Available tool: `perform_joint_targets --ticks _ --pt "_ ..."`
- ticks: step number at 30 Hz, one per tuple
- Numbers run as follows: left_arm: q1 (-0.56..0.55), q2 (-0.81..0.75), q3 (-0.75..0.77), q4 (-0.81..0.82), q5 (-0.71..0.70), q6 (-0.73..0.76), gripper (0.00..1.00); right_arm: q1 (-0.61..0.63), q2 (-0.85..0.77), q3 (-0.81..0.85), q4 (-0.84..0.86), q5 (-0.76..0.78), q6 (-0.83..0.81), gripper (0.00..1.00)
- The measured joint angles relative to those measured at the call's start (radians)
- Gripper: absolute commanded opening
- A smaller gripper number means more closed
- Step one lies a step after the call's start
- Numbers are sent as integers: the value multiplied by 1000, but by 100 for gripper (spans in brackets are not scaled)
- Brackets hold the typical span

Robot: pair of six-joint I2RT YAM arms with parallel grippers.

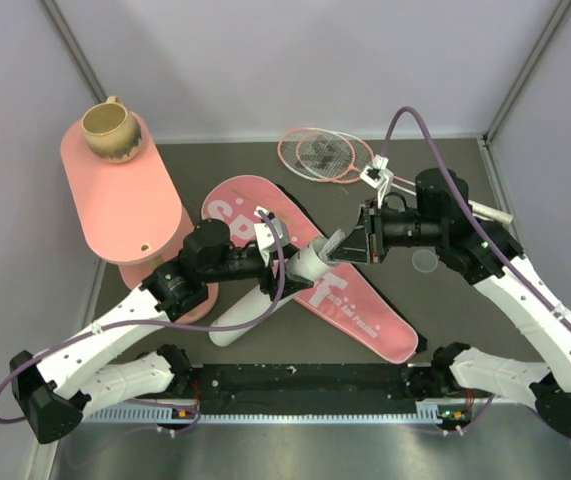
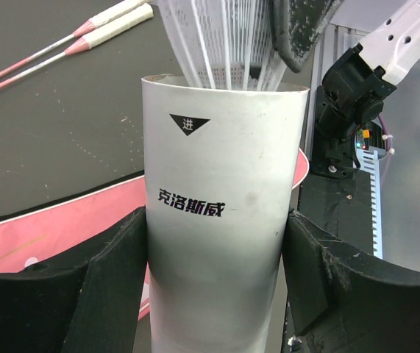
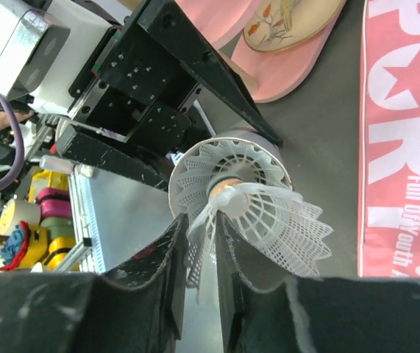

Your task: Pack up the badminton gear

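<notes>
Overall: dark tabletop (image 1: 225, 160), grey walls (image 1: 295, 60); left fingers (image 2: 114, 279) clamp tube (image 2: 217, 243), right fingers (image 3: 158, 287) pinch shuttlecock (image 3: 268, 213) at its mouth.

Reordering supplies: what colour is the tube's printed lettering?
Black, on the white tube, clearest in the left wrist view.

The left gripper (image 1: 277, 260) clasps a long white tube (image 1: 245, 315) slanting over the long pink racket-shaped bag (image 1: 365, 310), and the right gripper (image 1: 341, 246) holds a small white shuttlecock (image 1: 332, 243) at the tube's far mouth. Two thin pink-framed rackets (image 1: 317, 152) lie crossed at the far edge, a tan ceramic mug (image 1: 111, 130) far left.
</notes>
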Motion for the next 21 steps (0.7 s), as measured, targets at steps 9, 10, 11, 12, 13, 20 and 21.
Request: perform_joint_targets --ticks 9,10,11,12,13,20,21 --pt "0 0 0 0 3 0 2 14 -13 20 -3 45 -5 74" --pt "0 0 0 0 3 0 2 12 -27 20 -4 62 -5 75" --pt "0 0 0 0 3 0 2 4 -43 20 -4 81 -5 76" --pt "0 0 0 -1 3 0 2 -4 -55 19 -4 92 -2 76" --pt "0 0 0 -1 3 0 2 -20 -71 19 -4 103 -1 76" --pt "0 0 0 -1 4 0 2 -146 -86 5 9 115 28 76" --pt "0 0 0 -1 4 0 2 -142 -71 2 9 108 30 76"
